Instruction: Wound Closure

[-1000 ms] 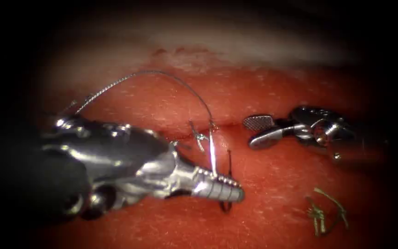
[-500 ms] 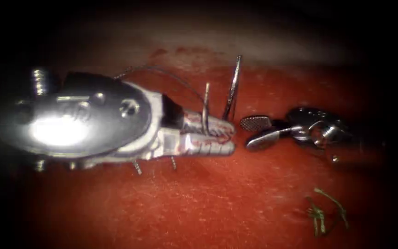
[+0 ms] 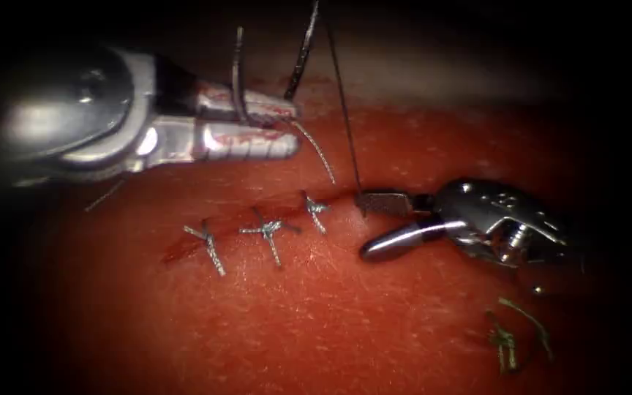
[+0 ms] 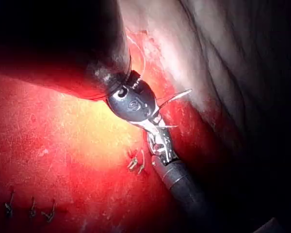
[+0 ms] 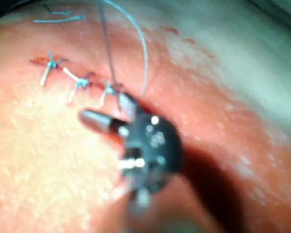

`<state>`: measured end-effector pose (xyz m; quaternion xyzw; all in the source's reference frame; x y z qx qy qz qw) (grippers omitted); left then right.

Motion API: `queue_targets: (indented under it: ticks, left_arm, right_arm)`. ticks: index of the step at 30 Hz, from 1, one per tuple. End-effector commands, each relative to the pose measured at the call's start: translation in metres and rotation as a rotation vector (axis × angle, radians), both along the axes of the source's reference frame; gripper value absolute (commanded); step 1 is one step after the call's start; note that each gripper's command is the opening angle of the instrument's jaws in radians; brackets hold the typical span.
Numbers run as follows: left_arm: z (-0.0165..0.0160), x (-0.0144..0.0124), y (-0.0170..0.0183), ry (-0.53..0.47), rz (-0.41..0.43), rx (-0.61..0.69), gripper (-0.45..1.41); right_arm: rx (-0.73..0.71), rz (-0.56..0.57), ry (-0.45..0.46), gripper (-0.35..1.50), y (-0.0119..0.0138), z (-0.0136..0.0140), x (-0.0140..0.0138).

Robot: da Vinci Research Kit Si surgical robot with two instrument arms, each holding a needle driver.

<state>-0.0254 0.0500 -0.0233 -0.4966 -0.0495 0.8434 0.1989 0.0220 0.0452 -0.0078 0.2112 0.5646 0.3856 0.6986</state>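
My left tool [image 3: 292, 129] is over the far edge of the tissue [image 3: 316, 329], its jaws shut on the curved needle [image 3: 238, 73] near mid-curve. Both needle ends point up, clear of the tissue. A taut dark thread [image 3: 344, 117] runs down to the right end of the cut [image 3: 184, 249]. My right tool [image 3: 376, 222] stands open right there with nothing in its jaws, the upper one touching where the thread enters. Three knotted stitches [image 3: 268, 231] cross the cut. The right wrist view shows the right tool [image 5: 109, 112], the stitches [image 5: 80, 82] and the thread [image 5: 106, 43].
Green cut ends of thread [image 3: 510, 340] lie on the tissue in front of the right tool. A pale loose strand [image 3: 317, 152] runs from behind the left jaws toward the cut. The tissue's pale far rim [image 3: 433, 77] is behind the tools.
The left tool has risen and gone back and left with the needle, drawing the thread taut. That uncovered the stitches. The right tool has shifted slightly left toward the thread, jaws still open.
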Motion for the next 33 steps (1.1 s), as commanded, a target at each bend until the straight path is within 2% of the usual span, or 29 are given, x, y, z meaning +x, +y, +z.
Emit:
queue_targets:
  ticks: [1,4,5,6,7,8,11,15,22,27,32,33]
  left_arm:
    - [0.0006,-0.0007,-0.0005,-0.009,0.008,-0.001,-0.35]
    - [0.0005,-0.0009,-0.0006,-0.014,0.012,0.002,-0.35]
    - [0.0004,-0.0009,-0.0007,-0.018,0.012,0.002,-0.35]
    - [0.0004,-0.0009,-0.0007,-0.018,0.012,0.002,-0.35]
    - [0.0004,-0.0009,-0.0007,-0.018,0.012,0.002,-0.35]
    - [0.0004,-0.0008,-0.0008,-0.018,0.013,0.002,-0.35]
    - [0.0005,-0.0005,-0.0009,-0.021,0.019,-0.01,-0.35]
    - [0.0013,-0.0008,-0.0017,-0.017,0.019,-0.032,-0.35]
    - [0.0044,-0.0006,-0.0051,0.003,0.021,-0.07,-0.35]
    - [0.0069,0.0008,-0.0081,0.03,0.012,-0.109,-0.35]
    - [0.0079,0.0024,-0.0089,0.064,-0.02,-0.131,-0.35]
    - [0.0079,0.0034,-0.0091,0.078,-0.036,-0.135,-0.35]
  right_arm:
    - [-0.001,0.004,-0.002,1.25,-0.0005,0.0009,0.0009]
    - [-0.003,0.019,-0.012,1.13,-0.0002,0.0011,0.0009]
    - [-0.003,0.019,-0.011,0.89,-0.0002,0.0011,0.0009]
    - [-0.004,0.018,-0.011,0.47,-0.0002,0.0011,0.0008]
    - [-0.003,0.012,-0.007,-0.05,-0.0003,0.0011,0.0007]
    - [-0.003,0.009,-0.006,-0.35,-0.0004,0.001,0.0005]
    - [0.0,-0.022,-0.044,-0.35,-0.0007,0.0004,-0.0003]
    - [0.006,-0.028,-0.051,-0.35,-0.0011,-0.0007,-0.0004]
    - [0.043,-0.052,-0.063,-0.35,-0.0028,-0.0032,0.0006]
    - [0.094,-0.136,-0.016,-0.35,-0.0047,-0.0065,0.0025]
    - [0.114,-0.177,0.008,-0.35,-0.006,-0.0098,0.0049]
    - [0.118,-0.188,0.015,-0.35,-0.0064,-0.0108,0.0057]
